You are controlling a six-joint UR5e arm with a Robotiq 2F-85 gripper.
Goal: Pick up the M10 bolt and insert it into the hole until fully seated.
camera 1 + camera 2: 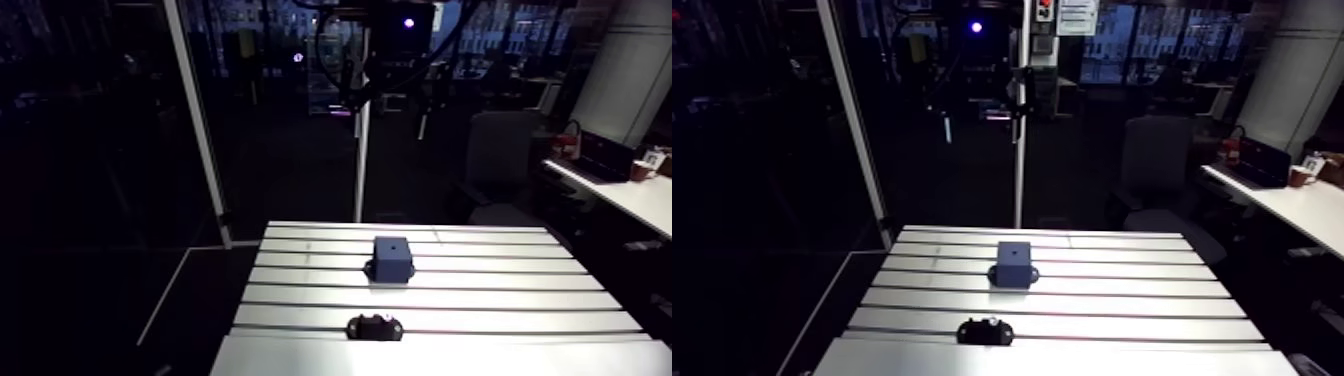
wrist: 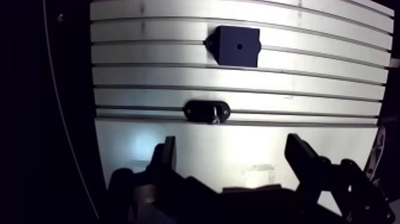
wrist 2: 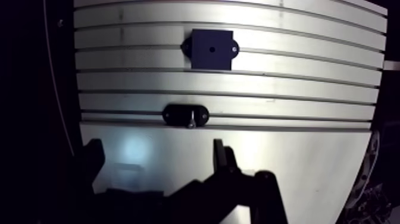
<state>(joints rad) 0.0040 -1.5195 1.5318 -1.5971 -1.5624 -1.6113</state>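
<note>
The M10 bolt [image 2: 214, 118] sits in a small black oval holder [image 2: 196, 110] on the near part of the slotted table [image 2: 309, 89]. Only a small pale metallic bit of it shows, at the holder's near edge. Its head and thread are too small and dim to tell apart. In the wrist view the holder lies ahead of the gripper [image 2: 231, 143], just left of the midline between the fingers [image 2: 297, 152] and apart from both.

Farther across the table and a little to the right stands a dark blue block [image 2: 229, 55] with a short tab on each side. The hole [image 2: 239, 46] shows as a dark dot in the middle of its top face. Several bare, grooved strips of table lie between holder and block, and the two are well apart.

The holder carries the bolt and the hole in the block is empty.

The pincer is spread wide and grips nothing; smooth plate shows between its fingers, on the near side of the holder.

By count there is one bolt, one holder, one block with one hole, and two fingers.
</note>
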